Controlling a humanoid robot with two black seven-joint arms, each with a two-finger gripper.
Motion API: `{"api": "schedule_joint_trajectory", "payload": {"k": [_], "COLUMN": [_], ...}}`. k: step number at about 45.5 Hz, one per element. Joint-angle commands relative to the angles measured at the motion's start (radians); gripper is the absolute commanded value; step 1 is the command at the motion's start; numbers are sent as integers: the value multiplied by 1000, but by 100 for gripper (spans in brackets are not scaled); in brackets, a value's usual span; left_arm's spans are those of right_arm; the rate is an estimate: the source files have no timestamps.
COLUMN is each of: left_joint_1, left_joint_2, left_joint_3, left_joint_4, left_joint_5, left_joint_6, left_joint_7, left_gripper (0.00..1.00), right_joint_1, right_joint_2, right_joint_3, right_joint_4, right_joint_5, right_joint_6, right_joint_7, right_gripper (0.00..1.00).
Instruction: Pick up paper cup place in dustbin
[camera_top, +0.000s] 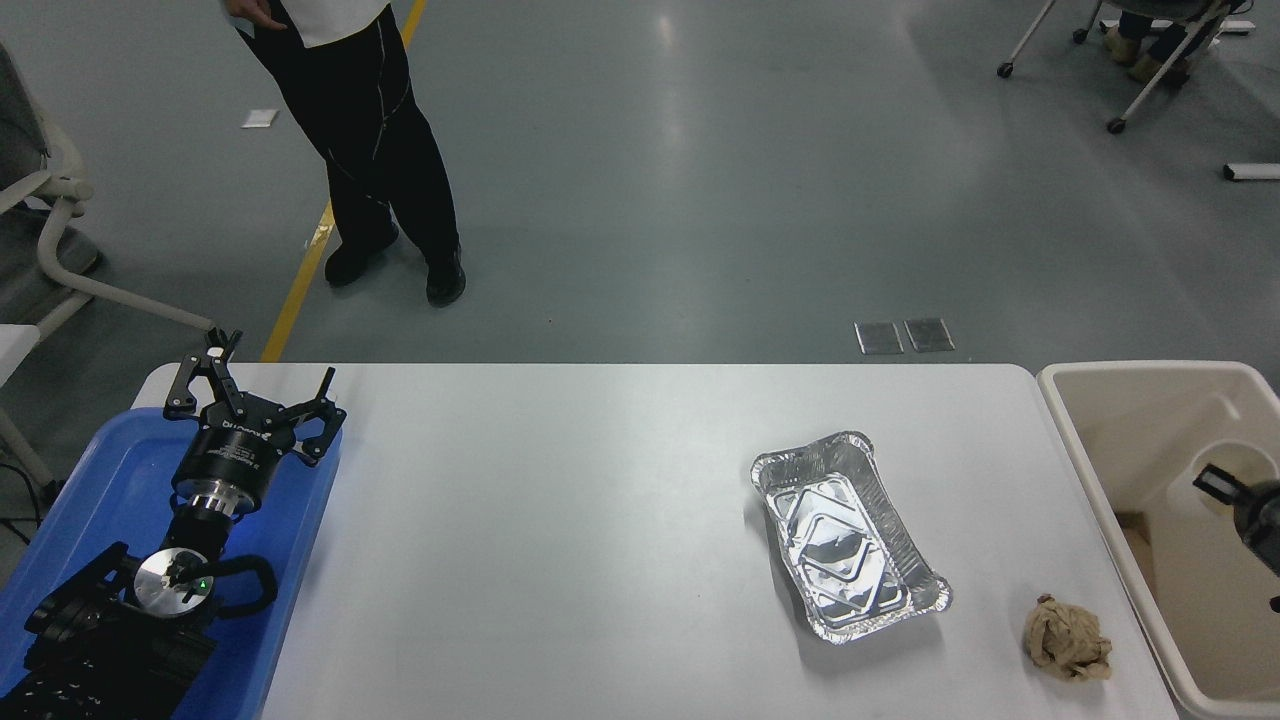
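Note:
My right gripper (1222, 484) reaches in from the right edge and is down inside the cream-beige dustbin (1075, 440), which stands off the table's right end. It is shut on the white paper cup (1228, 462). The cup is held by its rim, and its pale body blends with the bin's inner wall, so only its top curve shows. Most of the right arm is out of view. My left gripper (262, 378) is parked, open and empty, at the lower left over the blue tray (110, 460).
A silver foil tray (848, 535) lies on the white table (550, 520) right of centre. A crumpled brown paper ball (1067, 637) lies near the front right corner beside the bin. A person (370, 140) stands beyond the far left edge.

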Motion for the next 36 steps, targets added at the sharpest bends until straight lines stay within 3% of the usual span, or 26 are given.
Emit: {"api": "schedule_joint_trajectory", "payload": {"k": [1, 2, 3, 9, 16, 24, 36], "left_joint_1": [0, 0, 0, 0, 0, 0, -2], "left_joint_2": [0, 0, 0, 0, 0, 0, 0], "left_joint_3": [0, 0, 0, 0, 0, 0, 0], "left_joint_4": [0, 0, 0, 0, 0, 0, 0], "left_joint_5": [0, 0, 0, 0, 0, 0, 0], "left_joint_6": [0, 0, 0, 0, 0, 0, 0], "left_joint_7": [0, 0, 0, 0, 0, 0, 1], "left_gripper": [99, 99, 99, 99, 99, 99, 99], "right_joint_1": [-32, -29, -29, -29, 19, 181, 584], "right_joint_2": [17, 17, 17, 23, 8, -127, -142], "right_joint_3": [9, 9, 12, 43, 43, 2, -383], "right_joint_4": [-26, -26, -25, -8, 49, 283, 602], "right_joint_5": [27, 35, 44, 134, 145, 128, 130], "right_joint_6": [-32, -32, -32, -15, 2, 77, 131], "right_joint_7": [0, 0, -2, -2, -2, 0, 1], "right_gripper": [60, 95, 100, 100, 100, 100, 100]}}
